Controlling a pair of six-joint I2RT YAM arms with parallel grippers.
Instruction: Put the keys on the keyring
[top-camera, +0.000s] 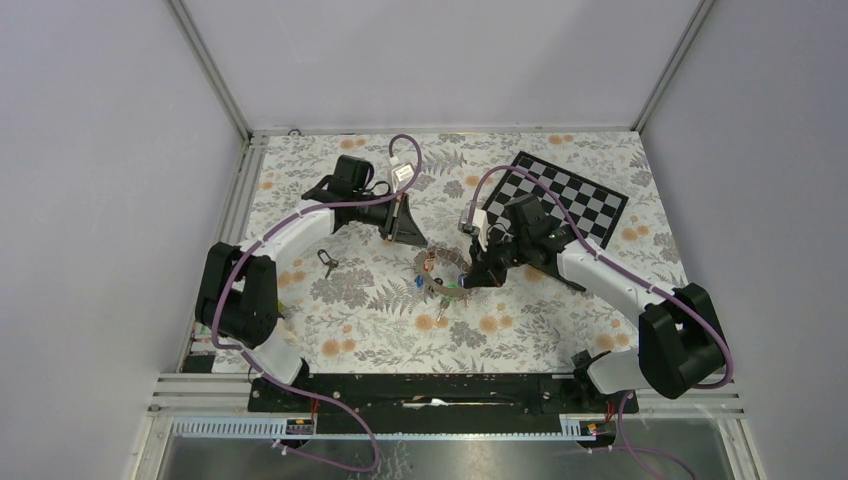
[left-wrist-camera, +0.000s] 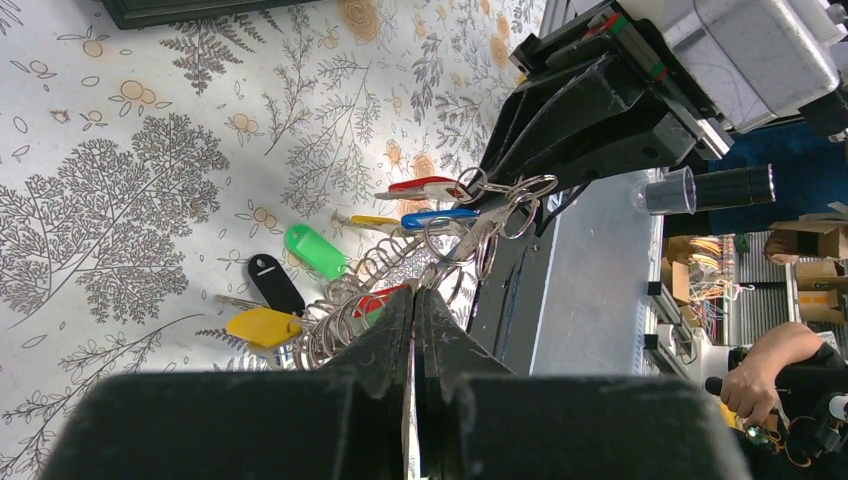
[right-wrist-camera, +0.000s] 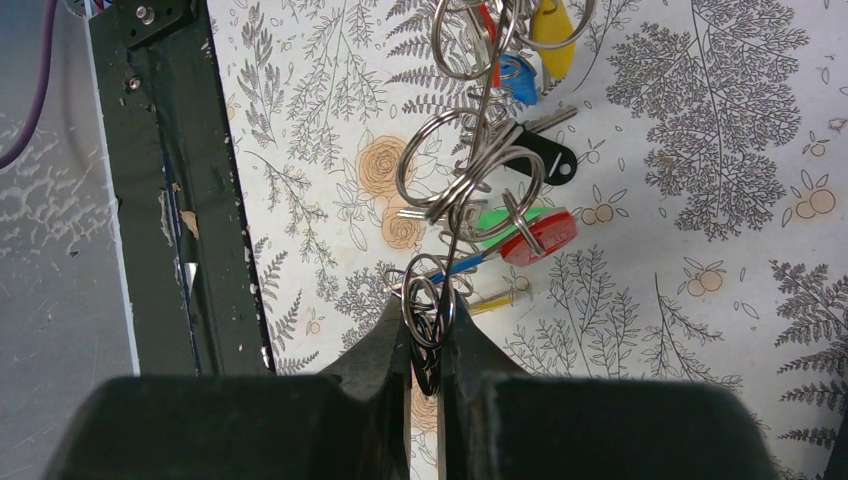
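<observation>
Keyring mid-surface, between both grippers, bright-headed keys fanned off it. Right gripper clamps keyring's wire loops between fingertips. Left gripper fully closed, tips against keyring's coils; whether wire is caught, cannot tell.

Your right claw, 6 o'clock, pinches keyring edge-on. Keys hang off it toward 12 to 2 o'clock, over floral tabletop. Black rail at 9 o'clock.
</observation>
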